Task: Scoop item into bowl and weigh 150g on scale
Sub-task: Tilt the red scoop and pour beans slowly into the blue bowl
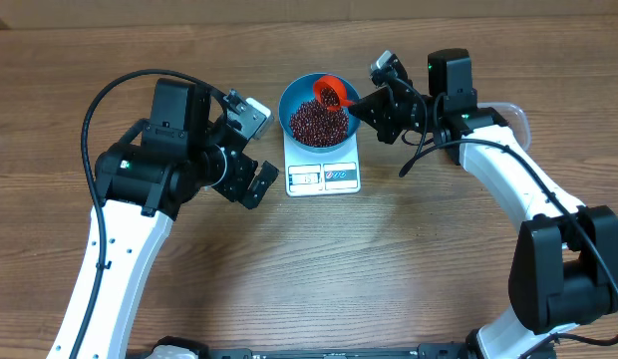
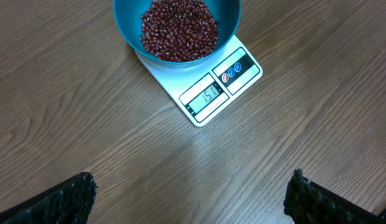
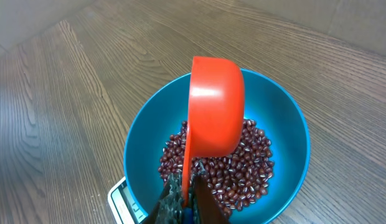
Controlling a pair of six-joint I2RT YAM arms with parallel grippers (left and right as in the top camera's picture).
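- The scale [image 1: 324, 176] lies on the table [image 1: 389, 269], near the middle.
- The bowl [image 1: 297, 90] stands on the back part of the scale; the display [image 2: 205, 95] is uncovered in front of it.
- The beans [image 1: 317, 124] lie in the bowl.
- The scoop [image 1: 331, 93] hangs tilted over the right part of the bowl, between the fingers of the right gripper [image 1: 367, 104].
- The left gripper [image 1: 253, 184] is just left of the scale, not touching it.
- A tub [image 1: 518, 115] lies at the far right, partly behind the right arm [image 1: 508, 170].
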